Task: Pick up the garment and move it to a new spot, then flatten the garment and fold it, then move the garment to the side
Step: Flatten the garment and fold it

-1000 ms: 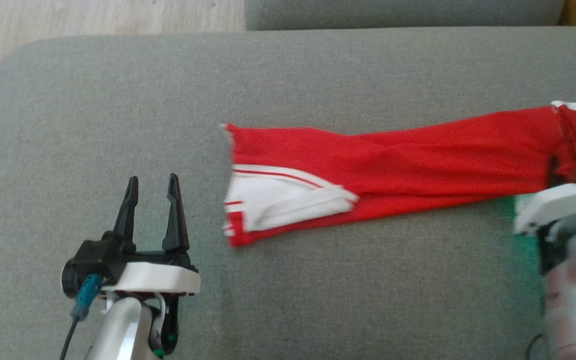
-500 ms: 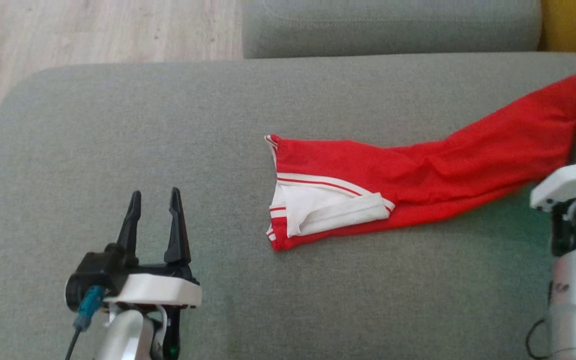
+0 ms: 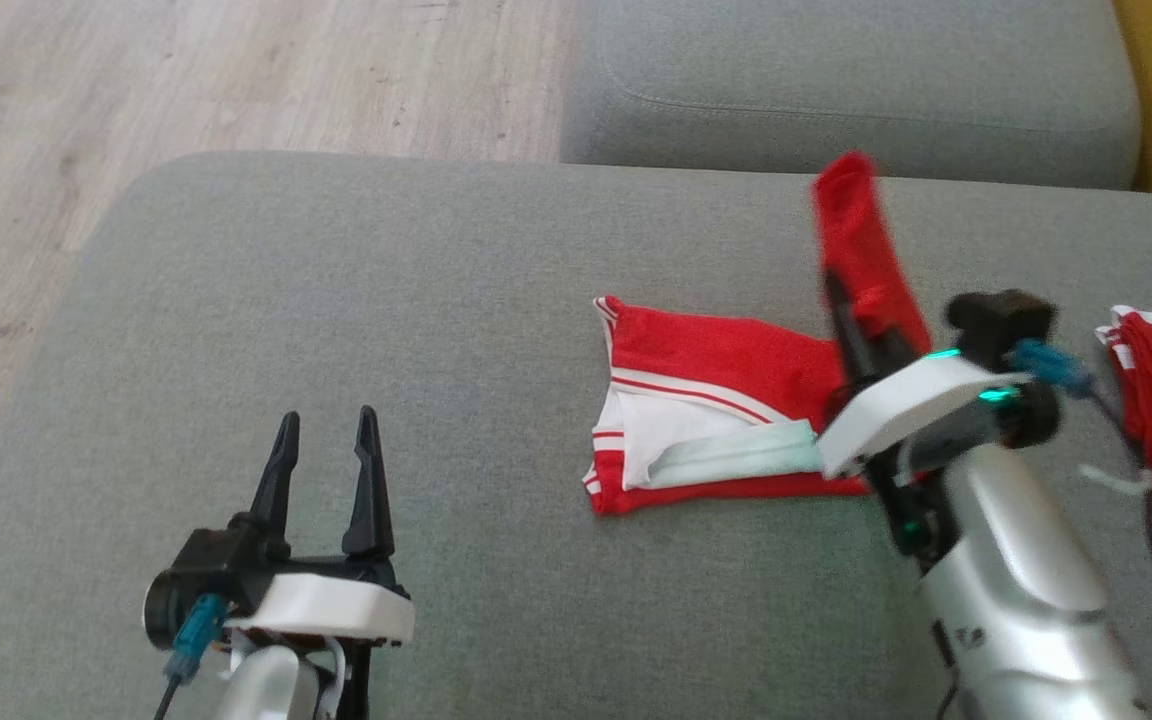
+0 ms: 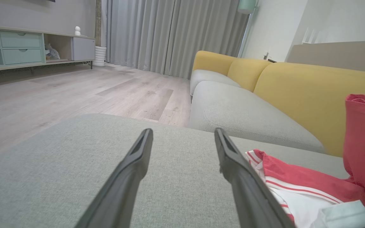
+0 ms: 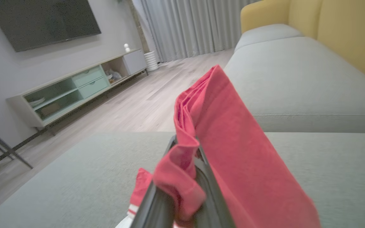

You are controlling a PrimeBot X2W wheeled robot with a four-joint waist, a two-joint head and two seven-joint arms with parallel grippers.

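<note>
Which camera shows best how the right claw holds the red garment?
The right wrist view: close up, the right claw is shut on the garment. The head view shows that grip smaller, the rest on the sofa; the left wrist view shows the striped end.

A broad grey upholstered seat (image 3: pixel 436 250) lies in the foreground, with a second grey cushion (image 3: pixel 836 80) beyond its far edge and yellow backrests (image 4: pixel 312 91) behind. A pale wood-plank floor (image 3: pixel 236 70) runs to grey full-length curtains (image 4: pixel 169 31). A low cabinet (image 4: pixel 21 47) with mint drawers stands below a dark wall-mounted television (image 5: pixel 43 22)
</note>
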